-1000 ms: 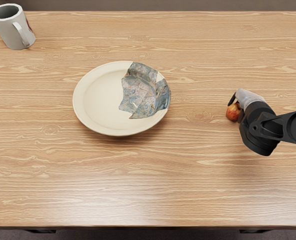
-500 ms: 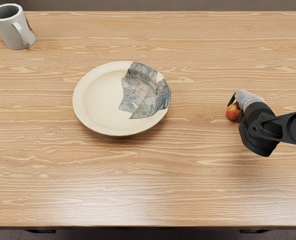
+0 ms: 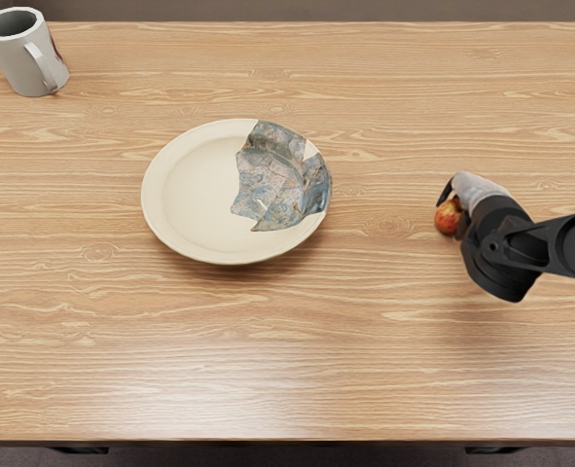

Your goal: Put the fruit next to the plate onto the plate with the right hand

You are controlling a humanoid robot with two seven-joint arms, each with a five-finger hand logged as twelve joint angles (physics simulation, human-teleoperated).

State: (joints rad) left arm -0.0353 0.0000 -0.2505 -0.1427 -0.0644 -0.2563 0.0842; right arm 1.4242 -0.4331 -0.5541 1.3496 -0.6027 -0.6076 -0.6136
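One round fruit [image 3: 448,219] in right hand [image 3: 474,192]

The fruit [image 3: 448,218], enclosed by the right hand [image 3: 470,195], is shifted slightly leftward and a touch farther back on the table than a second ago.

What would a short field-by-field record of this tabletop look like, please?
table: wooden, seen from above at a slant
plate: cream, mid-table
on plate: crumpled blue-grey sheet over its right part
fruit: small, red and yellow, right of the plate, apart from it
right hand: fingers curled around the fruit
left hand: not in view
mug: grey, far left corner
task state: fruit not yet on plate
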